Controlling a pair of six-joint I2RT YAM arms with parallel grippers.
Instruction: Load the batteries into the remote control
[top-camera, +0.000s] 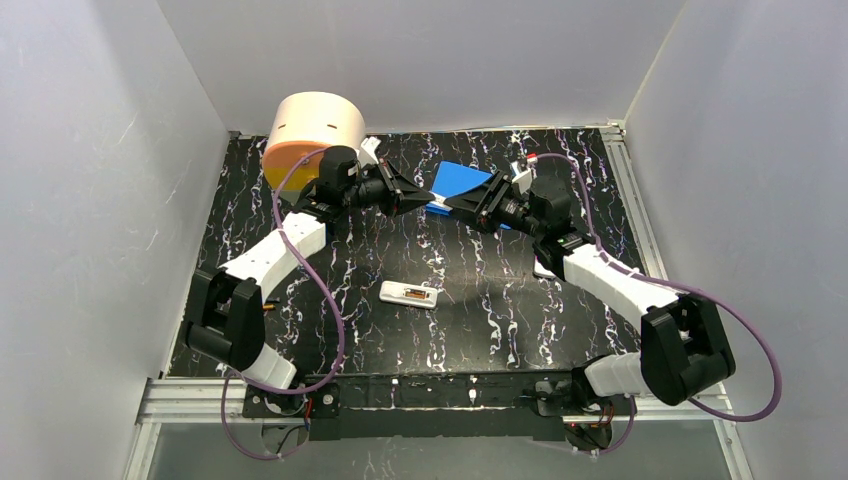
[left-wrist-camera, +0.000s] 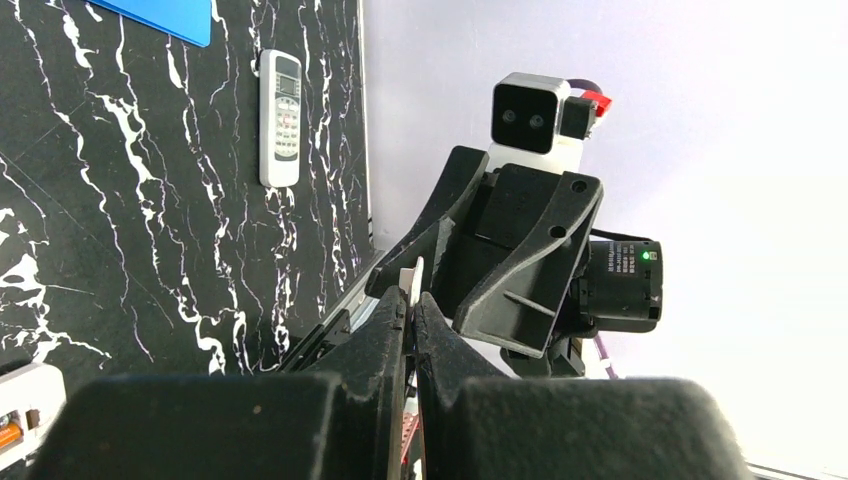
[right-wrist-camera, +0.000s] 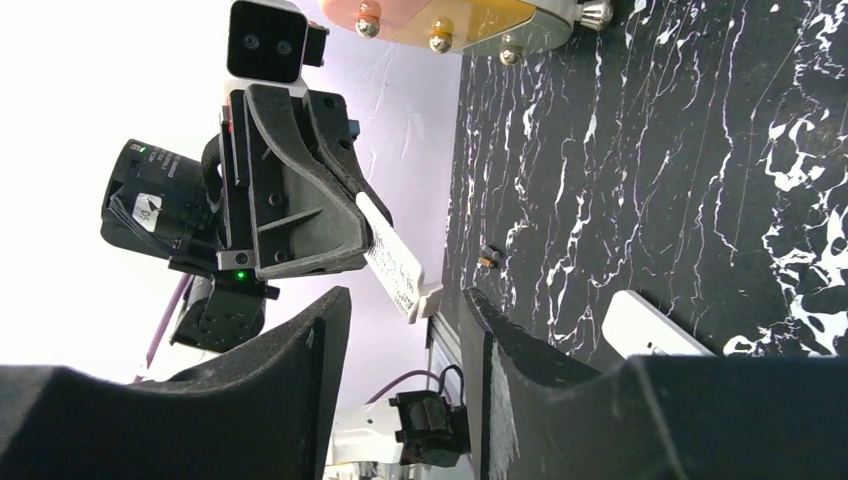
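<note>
A white remote (top-camera: 410, 294) lies on the black marble table with its battery bay open and an orange battery showing inside; its end shows in the left wrist view (left-wrist-camera: 25, 410). My left gripper (top-camera: 410, 198) (left-wrist-camera: 412, 300) is held in the air, shut on a thin white battery cover (right-wrist-camera: 395, 262) (left-wrist-camera: 411, 280). My right gripper (top-camera: 452, 205) (right-wrist-camera: 405, 300) faces it, open, with its jaws on either side of the cover's free end and not touching it. One tiny battery (right-wrist-camera: 488, 258) lies on the table far off.
A second white remote with buttons (left-wrist-camera: 280, 118) lies near the table's right edge. A peach round container (top-camera: 315, 135) stands at the back left and a blue flat sheet (top-camera: 465, 183) at the back middle. White walls close in three sides.
</note>
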